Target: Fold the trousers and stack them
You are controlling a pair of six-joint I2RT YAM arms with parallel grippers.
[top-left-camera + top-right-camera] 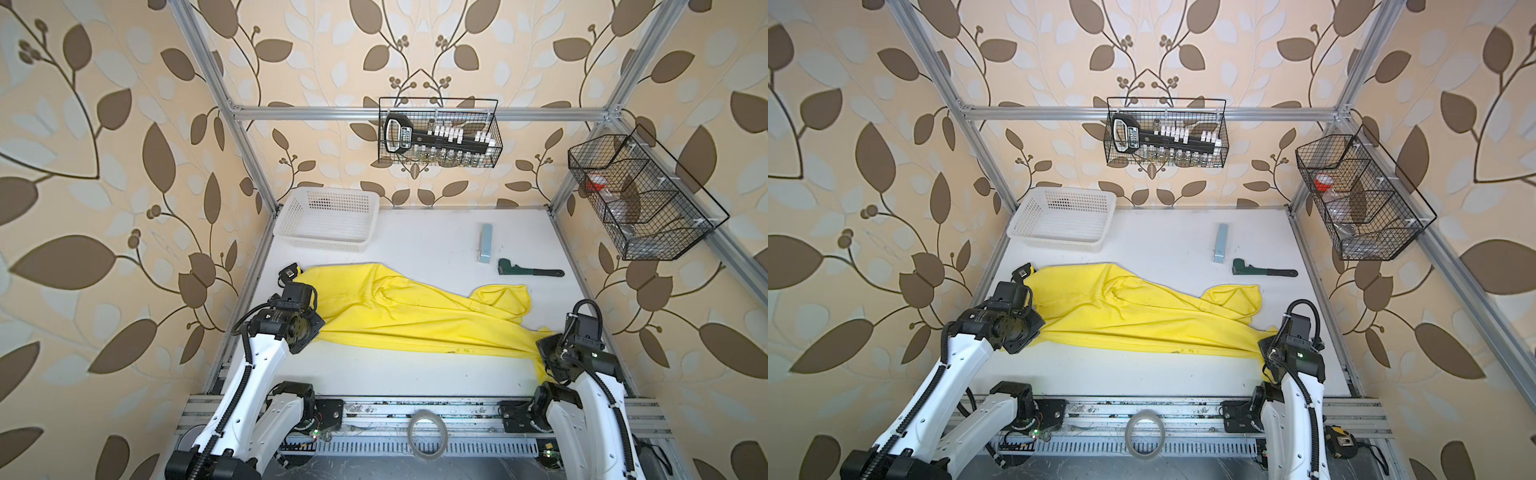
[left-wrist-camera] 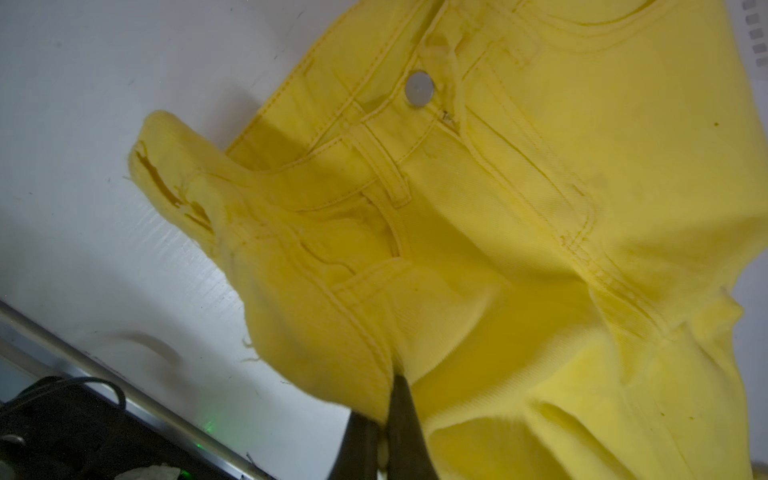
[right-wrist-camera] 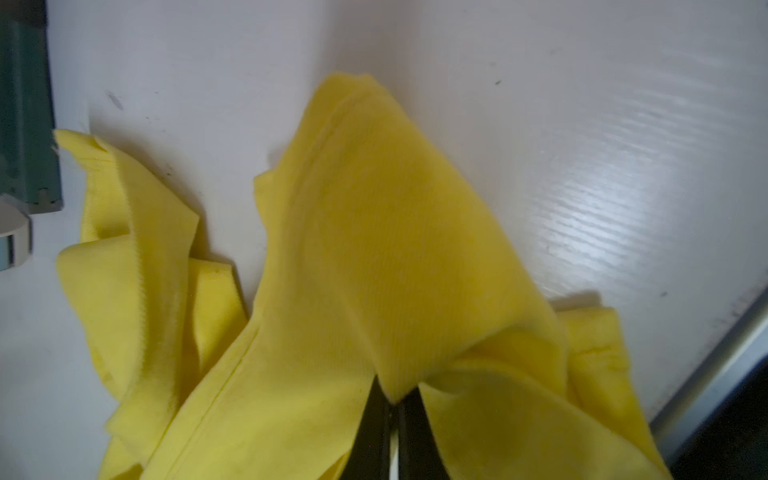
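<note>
White tabletop point(image 1: 415, 232) with soft, floppy yellow trousers point(image 1: 415, 320) sprawled across mid-frame in both top views; left gripper point(image 2: 390, 401) pinches the side seam below the pocket, right gripper point(image 3: 392, 401) pinches a leg end, both seemingly sound holds for light, limp cloth.

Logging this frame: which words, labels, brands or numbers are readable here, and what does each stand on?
None reads clearly.
Label on the black plastic tool holder in the hanging black wire basket: lettering, too blurred to read.
White print on the left arm's black joint housing: too small to read.
On the bright yellow trousers and their round silver button: no lettering visible.
</note>
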